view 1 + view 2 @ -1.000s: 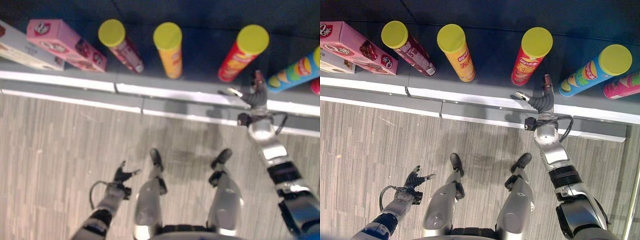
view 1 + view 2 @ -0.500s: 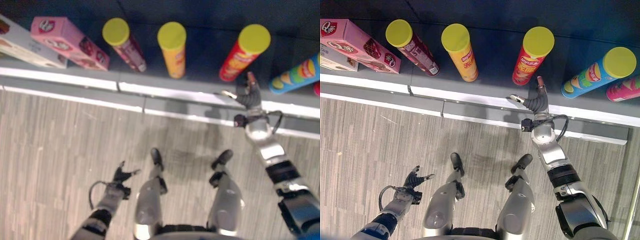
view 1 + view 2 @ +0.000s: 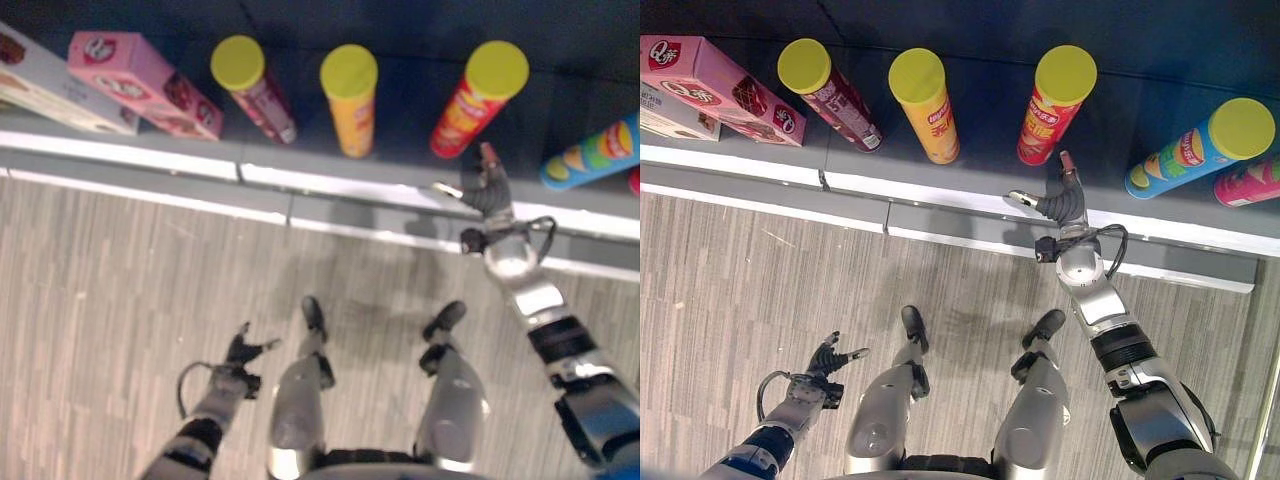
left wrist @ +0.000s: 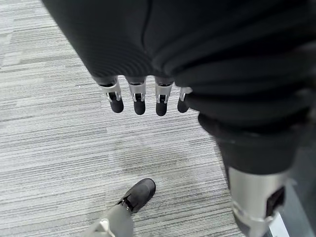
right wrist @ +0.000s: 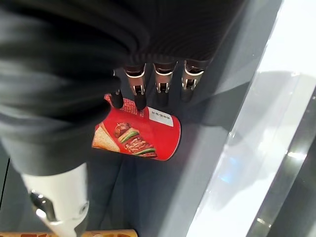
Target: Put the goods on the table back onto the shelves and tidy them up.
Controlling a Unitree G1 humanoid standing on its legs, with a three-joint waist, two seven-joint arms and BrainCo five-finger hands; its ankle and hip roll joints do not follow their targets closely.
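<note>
- A dark shelf (image 3: 980, 110) runs across the far side of the scene, with a pale grey front edge (image 3: 940, 195) that catches the light as a bright strip.
- Below the shelf the floor (image 3: 740, 290) is grey carpet with a fine striped weave.
- Standing on the shelf in a row: a pink box (image 3: 715, 85) at the robot's left with a white box (image 3: 665, 115) just beside it, then a maroon can (image 3: 830, 95), an orange can (image 3: 925, 105), a red can (image 3: 1052, 105), a blue can (image 3: 1200, 145) and, at the far right edge, a pink can (image 3: 1250, 180).
- All the cans that show a top carry yellow lids and are spaced well apart from each other.
- The right hand (image 3: 1060, 200) reaches up over the shelf's front edge, just beside the base of the red can, between it and the blue can.
- Its fingers (image 5: 163, 84) are straight and spread, with the thumb out to the side; they hold nothing, and the fingertips hang near the red can's lower end.
- The left hand (image 3: 830, 358) hangs low over the carpet at the robot's left, with its fingers (image 4: 138, 96) relaxed, apart and empty.
</note>
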